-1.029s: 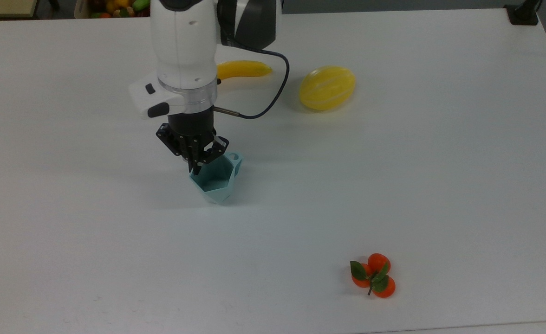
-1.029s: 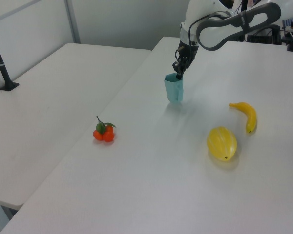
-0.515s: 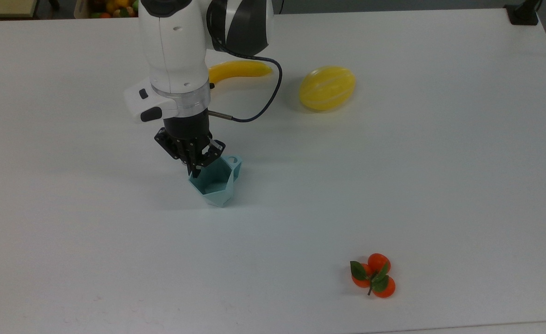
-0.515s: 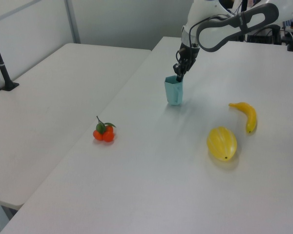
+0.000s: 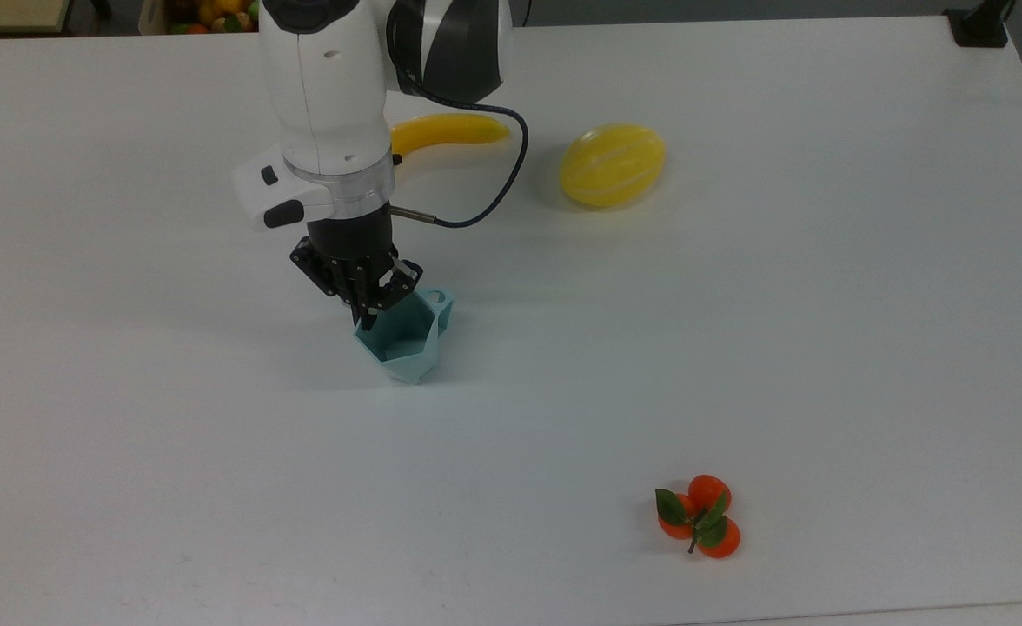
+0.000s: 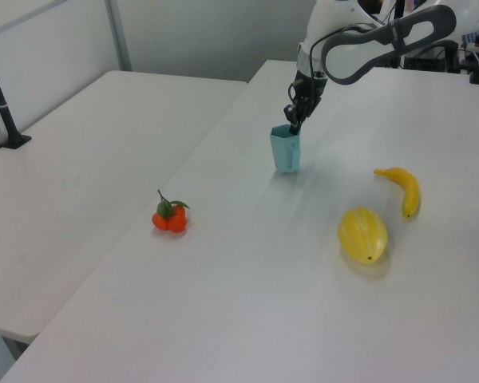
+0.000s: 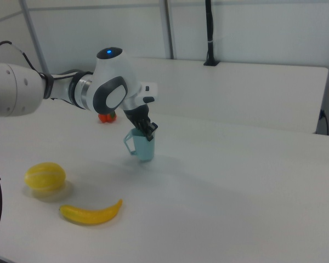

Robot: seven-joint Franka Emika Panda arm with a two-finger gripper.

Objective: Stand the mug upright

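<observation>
So the mug (image 5: 404, 341) is sitting upright on the white table (image 5: 824, 348), opening facing up, roughly in the middle-left of the top view, and its little handle is poking out toward the top view's upper right; in the right view the handle is pointing to the right view's left. The gripper (image 5: 368, 314) is coming straight down from the arm (image 5: 328, 104) and is pinching the mug's rim on the side away from the handle, fingers closed narrow on the wall with one tip inside the cup and one outside. In the left view the mug (image 6: 285, 148) is standing straight with the gripper (image 6: 292, 125) at its top edge, and the right view is showing the same thing, mug (image 7: 141, 145) resting on the table with the gripper (image 7: 148, 132) at the rim. A banana (image 5: 450, 130) is lying behind the arm, partly hidden by it, with a yellow melon (image 5: 613, 164) just off to the top view's right of it, both well apart from the mug. A bunch of small red tomatoes with green leaves is sitting way off near the front edge.
</observation>
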